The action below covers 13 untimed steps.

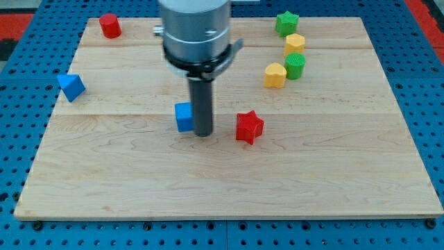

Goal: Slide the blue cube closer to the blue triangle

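Observation:
The blue cube sits near the middle of the wooden board. The blue triangle lies at the view's left edge of the board, well to the left of the cube and slightly higher. My tip rests on the board right against the cube's right side, between the cube and a red star. The rod's upper part and the arm's grey housing hide the board behind them.
A red cylinder stands at the view's top left. At the top right are a green star, a yellow block, a green cylinder and a yellow block. Blue pegboard surrounds the board.

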Available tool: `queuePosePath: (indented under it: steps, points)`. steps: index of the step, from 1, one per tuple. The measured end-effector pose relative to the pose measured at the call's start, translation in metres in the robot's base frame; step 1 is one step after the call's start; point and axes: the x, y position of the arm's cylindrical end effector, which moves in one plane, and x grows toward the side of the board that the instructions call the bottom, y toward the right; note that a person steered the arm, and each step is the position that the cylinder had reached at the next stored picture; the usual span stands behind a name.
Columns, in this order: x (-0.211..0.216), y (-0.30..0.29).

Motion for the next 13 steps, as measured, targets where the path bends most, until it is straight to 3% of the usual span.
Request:
queuePosePath:
  steps: [1, 2, 3, 5, 7, 9, 11, 13]
  points:
    - [-0.032, -0.075]
    - [-0.067, -0.104]
    - [-0.068, -0.106]
    - [-0.012, -0.084]
    - [-0.048, -0.017]
    - [-0.064, -0.079]
    - [-0.104, -0.066]
    - [-0.107, -0.078]
